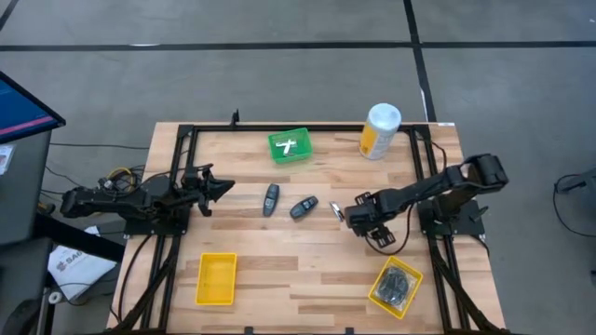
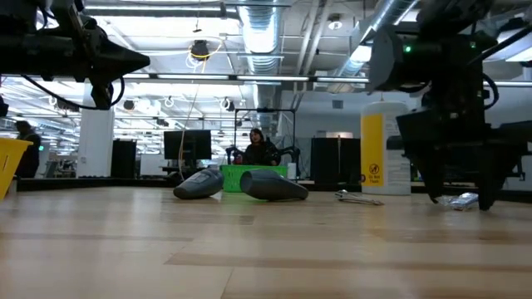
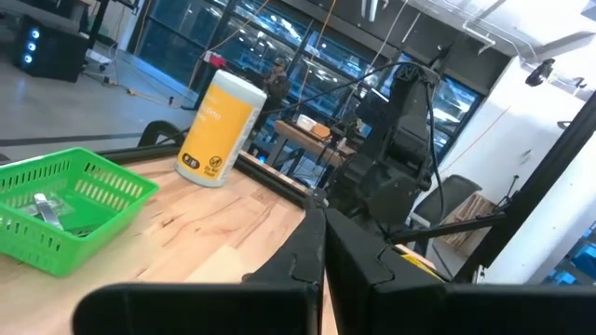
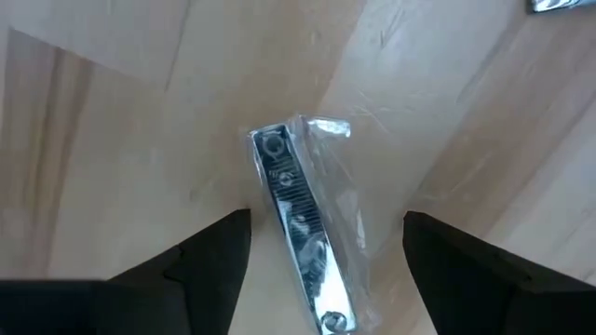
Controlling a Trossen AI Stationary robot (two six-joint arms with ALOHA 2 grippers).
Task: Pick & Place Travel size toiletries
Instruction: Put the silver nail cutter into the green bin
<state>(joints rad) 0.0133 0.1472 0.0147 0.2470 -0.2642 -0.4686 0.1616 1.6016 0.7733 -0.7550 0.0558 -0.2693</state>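
My right gripper (image 4: 321, 251) is open and points down at the table. Its fingers stand on either side of a slim silvery clipper (image 4: 298, 223) in clear wrap, which lies flat on the wood (image 2: 464, 200). A second silvery piece (image 1: 337, 210) lies just left of it. Two dark oval pieces (image 1: 270, 198) (image 1: 303, 207) lie flat mid-table. More silvery pieces lie in the green tray (image 1: 290, 146). Black bundles (image 1: 398, 282) sit in the right yellow tray. My left gripper (image 1: 222, 189) is shut and hovers above the table's left side.
A tall white-and-yellow canister (image 1: 380, 130) stands near the far right corner. An empty yellow tray (image 1: 216, 277) sits near the left front. Black frame rails run along the table's left, far and right sides. A person sits in the room beyond the table (image 2: 258, 148).
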